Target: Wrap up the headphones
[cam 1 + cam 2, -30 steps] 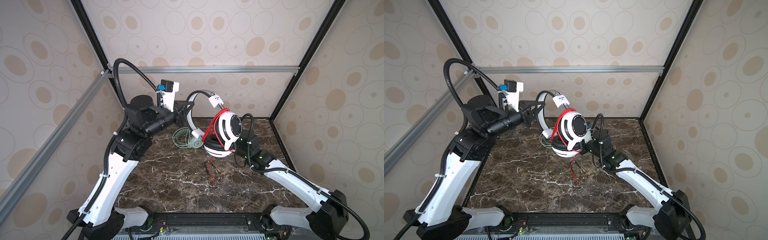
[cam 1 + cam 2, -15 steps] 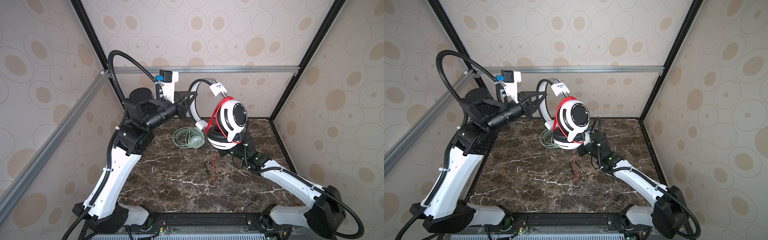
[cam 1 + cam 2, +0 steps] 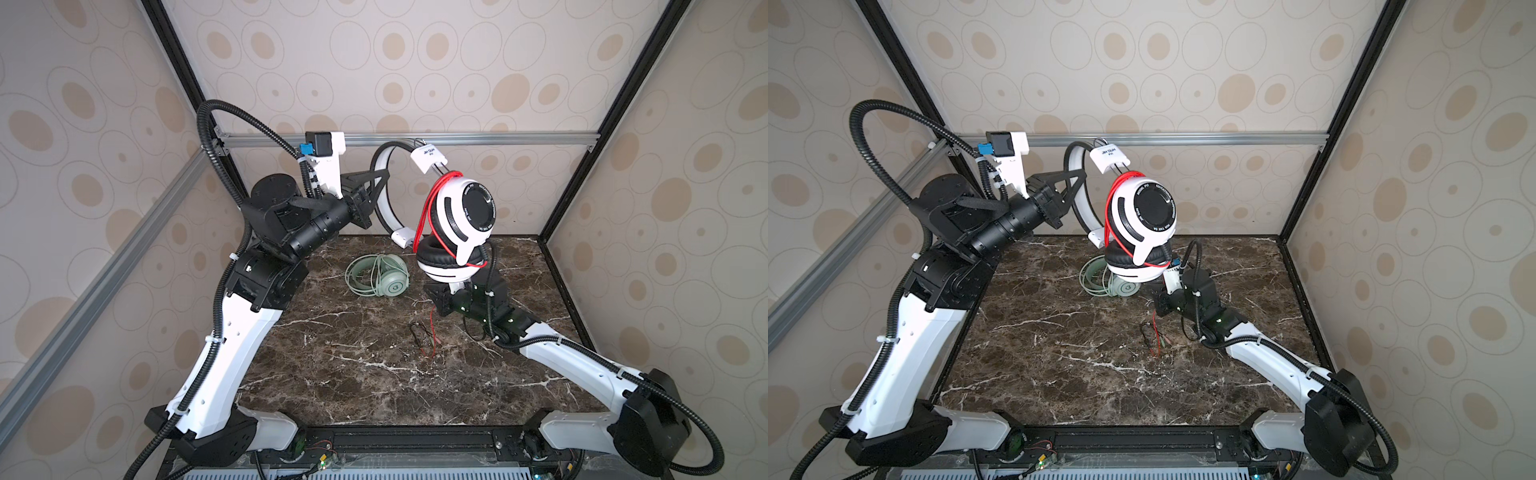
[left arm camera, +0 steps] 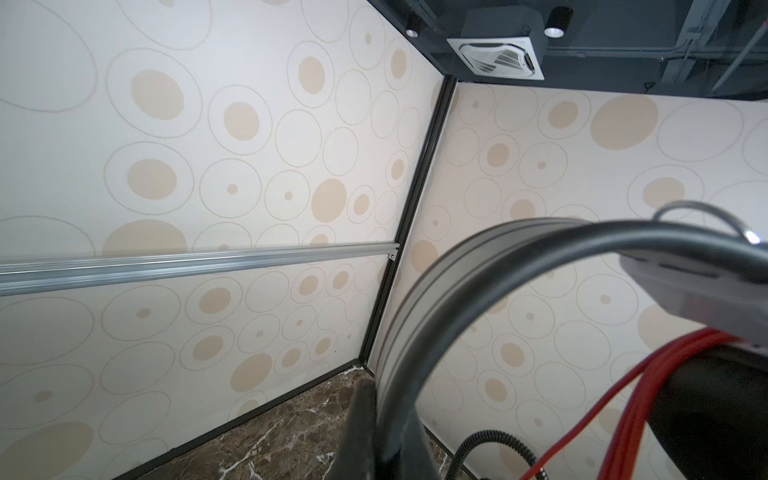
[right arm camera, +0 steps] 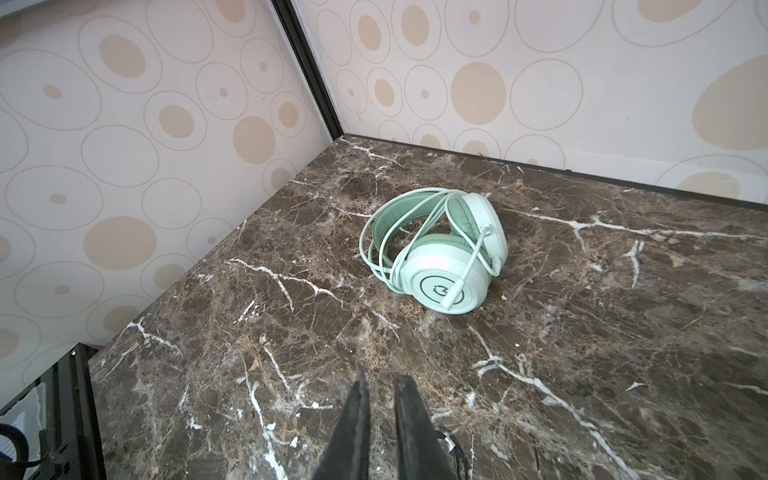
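Since the left tool [image 3: 374, 189] is clamped on the headband [image 3: 380, 212] above the mint-green headphones [image 3: 380, 276], the white-and-black headphones [image 3: 461, 216] hang free, likely for winding their red cable [image 3: 432, 336]. Just right of the mint-green headphones, the right tool [image 5: 380, 374] sits low, jaws nearly together; whether they nip cable I cannot tell. Spotted walls [image 3: 457, 62] box the dark marbled surface [image 3: 353, 374] where the mint-green headphones lie.

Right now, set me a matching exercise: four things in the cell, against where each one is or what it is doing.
1 white-and-black headphones
2 mint-green headphones
3 red cable end
4 left gripper

a resting on the marble table, own cable looped round it
b shut on the headband
c lifted in the air
d dangling down to the marble

1-c, 2-a, 3-d, 4-b
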Motion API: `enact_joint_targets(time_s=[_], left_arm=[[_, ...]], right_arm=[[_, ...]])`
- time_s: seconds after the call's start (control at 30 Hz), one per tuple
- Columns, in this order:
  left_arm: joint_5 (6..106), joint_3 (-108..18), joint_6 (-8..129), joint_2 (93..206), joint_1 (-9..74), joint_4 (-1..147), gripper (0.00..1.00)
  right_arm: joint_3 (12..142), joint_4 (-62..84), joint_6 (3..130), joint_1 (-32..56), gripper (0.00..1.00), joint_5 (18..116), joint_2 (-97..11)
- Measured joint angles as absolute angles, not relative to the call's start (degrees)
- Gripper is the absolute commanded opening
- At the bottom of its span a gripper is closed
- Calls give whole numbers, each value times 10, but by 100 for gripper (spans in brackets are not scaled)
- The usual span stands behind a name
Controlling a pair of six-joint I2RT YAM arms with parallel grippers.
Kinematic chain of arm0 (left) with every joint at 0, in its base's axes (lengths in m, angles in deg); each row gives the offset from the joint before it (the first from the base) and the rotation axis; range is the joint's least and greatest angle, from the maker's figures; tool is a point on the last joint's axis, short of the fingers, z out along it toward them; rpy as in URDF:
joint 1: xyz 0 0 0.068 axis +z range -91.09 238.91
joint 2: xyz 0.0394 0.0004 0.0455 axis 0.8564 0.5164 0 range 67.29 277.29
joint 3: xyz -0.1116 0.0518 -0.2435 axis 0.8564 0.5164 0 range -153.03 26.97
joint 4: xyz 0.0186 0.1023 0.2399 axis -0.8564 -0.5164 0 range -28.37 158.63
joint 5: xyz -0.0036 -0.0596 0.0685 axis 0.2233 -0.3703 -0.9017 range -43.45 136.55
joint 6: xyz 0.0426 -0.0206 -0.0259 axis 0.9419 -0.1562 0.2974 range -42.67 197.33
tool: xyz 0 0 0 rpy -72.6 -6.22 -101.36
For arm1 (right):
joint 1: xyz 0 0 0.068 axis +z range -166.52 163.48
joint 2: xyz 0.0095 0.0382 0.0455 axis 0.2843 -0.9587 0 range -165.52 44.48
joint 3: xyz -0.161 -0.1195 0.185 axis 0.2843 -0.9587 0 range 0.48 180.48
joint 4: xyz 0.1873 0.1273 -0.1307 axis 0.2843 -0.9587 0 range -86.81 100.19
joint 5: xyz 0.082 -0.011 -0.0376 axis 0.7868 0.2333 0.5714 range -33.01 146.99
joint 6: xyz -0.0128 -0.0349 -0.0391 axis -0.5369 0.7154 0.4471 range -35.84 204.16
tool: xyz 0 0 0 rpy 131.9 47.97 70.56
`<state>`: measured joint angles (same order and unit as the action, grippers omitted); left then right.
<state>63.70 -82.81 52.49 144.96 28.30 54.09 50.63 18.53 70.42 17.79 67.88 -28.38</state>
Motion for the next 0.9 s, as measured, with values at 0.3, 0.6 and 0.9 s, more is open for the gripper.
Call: enact_joint_targets(time_s=[0.3, 0.6, 0.9], left_arm=[[527, -828, 489, 1450, 283, 572, 0], [436, -781, 437, 1435, 283, 580, 0], [379, -766, 413, 1434, 283, 577, 0]], right_arm=[[498, 187, 692, 178, 0, 692, -287], [496, 172, 694, 197, 0, 680, -285], [497, 101, 731, 276, 0, 615, -253]])
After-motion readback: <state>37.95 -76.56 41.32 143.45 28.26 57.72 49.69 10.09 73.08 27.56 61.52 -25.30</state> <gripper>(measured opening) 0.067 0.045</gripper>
